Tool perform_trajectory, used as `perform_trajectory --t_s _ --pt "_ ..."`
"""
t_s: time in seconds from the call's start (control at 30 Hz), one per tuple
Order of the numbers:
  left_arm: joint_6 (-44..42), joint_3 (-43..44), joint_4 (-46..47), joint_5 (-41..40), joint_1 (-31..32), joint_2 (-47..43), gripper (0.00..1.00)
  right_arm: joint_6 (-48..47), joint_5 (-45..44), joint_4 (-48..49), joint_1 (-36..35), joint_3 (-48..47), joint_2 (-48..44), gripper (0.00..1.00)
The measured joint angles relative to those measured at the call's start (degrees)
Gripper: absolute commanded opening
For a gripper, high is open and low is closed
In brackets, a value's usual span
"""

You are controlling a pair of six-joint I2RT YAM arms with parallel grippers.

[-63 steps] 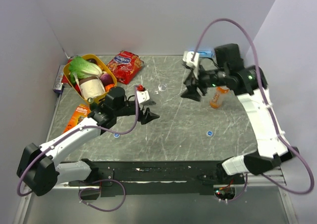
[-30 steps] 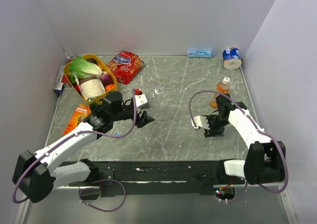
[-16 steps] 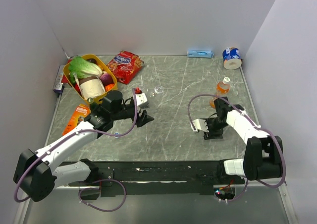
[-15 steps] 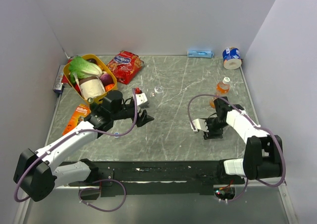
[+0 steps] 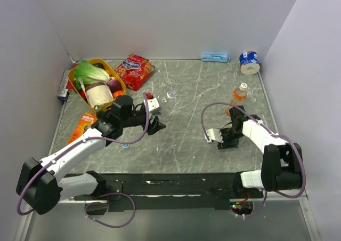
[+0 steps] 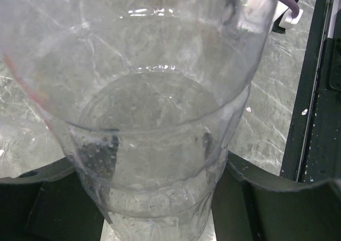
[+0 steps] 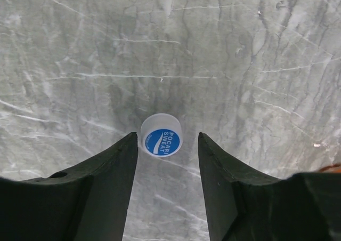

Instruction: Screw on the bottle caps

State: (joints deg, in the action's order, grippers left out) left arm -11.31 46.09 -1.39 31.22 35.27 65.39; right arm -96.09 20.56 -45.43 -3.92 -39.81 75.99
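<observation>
My left gripper (image 6: 160, 209) is shut on a see-through plastic bottle (image 6: 160, 107), which fills the left wrist view between the dark fingers (image 6: 48, 198). From above, that gripper (image 5: 157, 125) sits left of the table's middle. My right gripper (image 7: 168, 139) points down at the table, open, with a blue-and-white bottle cap (image 7: 161, 142) lying between its fingertips and close to the left one. From above, the right gripper (image 5: 226, 143) hides this cap. Behind it stands the orange drink bottle (image 5: 237, 98) with a pale cap (image 5: 243, 86) on top. A second blue cap (image 5: 126, 144) lies by the left arm.
A yellow basket (image 5: 118, 82) of vegetables stands at the back left, with a red snack bag (image 5: 134, 70) beside it. An orange packet (image 5: 82, 126) lies at the left edge. A paper towel roll (image 5: 249, 61) and a blue pack (image 5: 215, 57) sit by the back wall. A small see-through object (image 5: 171, 95) lies mid-table.
The right arm came down from the back of the table to the blue cap at the front right, and its jaws have narrowed around it. The left arm has barely shifted.
</observation>
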Motion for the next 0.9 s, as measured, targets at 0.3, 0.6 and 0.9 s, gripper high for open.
perform_trajectory --t_s 0.3,0.6,0.9 --pt "-0.02 0.0 -0.04 0.0 -0.04 0.13 0.01 0.26 -0.63 1.2 0.0 0.7 0.33 0.5" --pt "-0.09 0.0 -0.09 0.0 -0.04 0.13 0.01 0.81 -1.09 2.32 0.0 1.99 0.11 0.33" --pt "-7.58 -2.82 -0.55 2.08 0.81 -0.81 0.01 8.68 6.32 -8.48 -5.01 -11.5 -11.04 0.27"
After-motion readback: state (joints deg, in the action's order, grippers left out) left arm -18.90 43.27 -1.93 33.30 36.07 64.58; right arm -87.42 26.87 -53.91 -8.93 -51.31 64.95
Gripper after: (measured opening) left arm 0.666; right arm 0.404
